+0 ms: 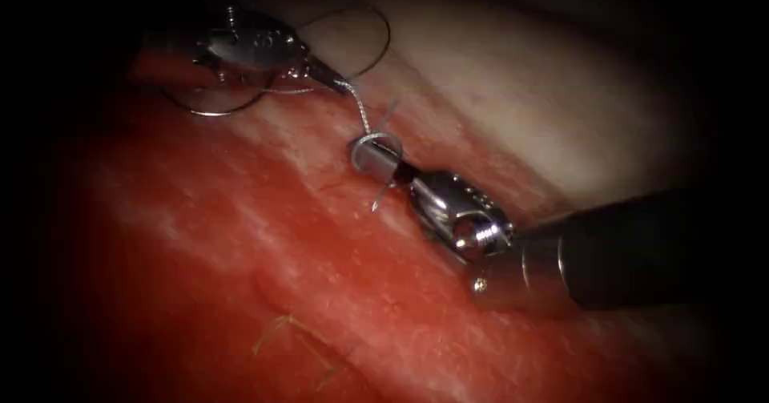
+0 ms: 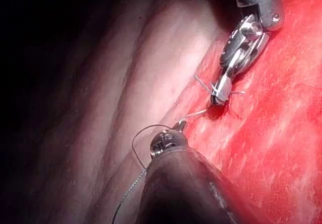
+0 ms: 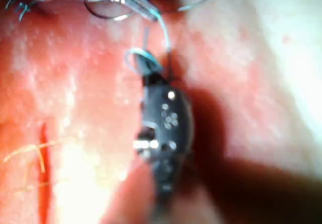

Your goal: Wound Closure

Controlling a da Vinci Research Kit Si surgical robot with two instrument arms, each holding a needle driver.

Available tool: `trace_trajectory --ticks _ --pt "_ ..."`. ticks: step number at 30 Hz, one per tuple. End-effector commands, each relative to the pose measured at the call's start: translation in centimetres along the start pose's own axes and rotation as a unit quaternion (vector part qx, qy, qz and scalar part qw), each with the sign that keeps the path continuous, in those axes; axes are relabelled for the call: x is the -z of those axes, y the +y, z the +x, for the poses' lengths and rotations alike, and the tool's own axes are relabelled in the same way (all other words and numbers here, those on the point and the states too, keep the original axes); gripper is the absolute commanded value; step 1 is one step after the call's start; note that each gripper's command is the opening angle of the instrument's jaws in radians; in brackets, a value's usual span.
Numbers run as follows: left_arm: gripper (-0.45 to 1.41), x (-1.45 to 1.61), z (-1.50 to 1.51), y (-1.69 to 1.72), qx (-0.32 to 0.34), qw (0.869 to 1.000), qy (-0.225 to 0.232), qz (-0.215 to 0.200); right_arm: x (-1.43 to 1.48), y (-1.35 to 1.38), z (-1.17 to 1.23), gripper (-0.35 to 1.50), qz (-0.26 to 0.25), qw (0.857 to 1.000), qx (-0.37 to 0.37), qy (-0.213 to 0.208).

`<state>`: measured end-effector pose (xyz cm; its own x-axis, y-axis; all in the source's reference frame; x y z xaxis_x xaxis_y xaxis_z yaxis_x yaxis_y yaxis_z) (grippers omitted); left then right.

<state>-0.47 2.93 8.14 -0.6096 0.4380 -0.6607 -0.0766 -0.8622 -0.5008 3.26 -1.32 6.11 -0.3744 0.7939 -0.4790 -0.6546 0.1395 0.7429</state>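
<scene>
My left tool reaches in from the upper left, its jaws shut on the thread. From its tip the thread runs a short way down to my right tool and is looped around its jaws. Those jaws are shut on a short thread end, which crosses them and sticks out on both sides. The curved needle lies free on the tissue under the left tool, with neither tool holding it. In the left wrist view the left tool holds thread near the right tool. The right wrist view shows the looped right tool.
A wide slack loop of thread arcs above the left tool over the pale fatty tissue. Yellowish strands lie on the red tissue near the front. The right tool's dark shaft comes in from the right.
</scene>
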Motion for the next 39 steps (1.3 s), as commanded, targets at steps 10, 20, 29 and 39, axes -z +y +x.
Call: trace_trajectory --ticks 10,20,29,39 --pt "-0.45 -0.07 -0.11 -0.52 0.017 1.000 -0.003 0.012 0.20 -0.11 0.03 -0.35 0.019 0.999 0.041 0.001" --pt "-0.45 -0.02 -0.09 -0.78 0.024 1.000 -0.004 0.016 0.26 -0.16 0.01 -0.35 0.075 0.981 0.162 -0.077" --pt "-0.45 0.03 -0.10 -1.02 0.030 0.999 -0.006 0.021 0.39 -0.17 0.02 -0.35 0.112 0.939 0.313 -0.087" --pt "-0.45 0.05 -0.14 -1.21 0.036 0.999 -0.003 0.027 0.40 -0.35 -0.03 -0.35 0.222 0.845 0.483 -0.057"
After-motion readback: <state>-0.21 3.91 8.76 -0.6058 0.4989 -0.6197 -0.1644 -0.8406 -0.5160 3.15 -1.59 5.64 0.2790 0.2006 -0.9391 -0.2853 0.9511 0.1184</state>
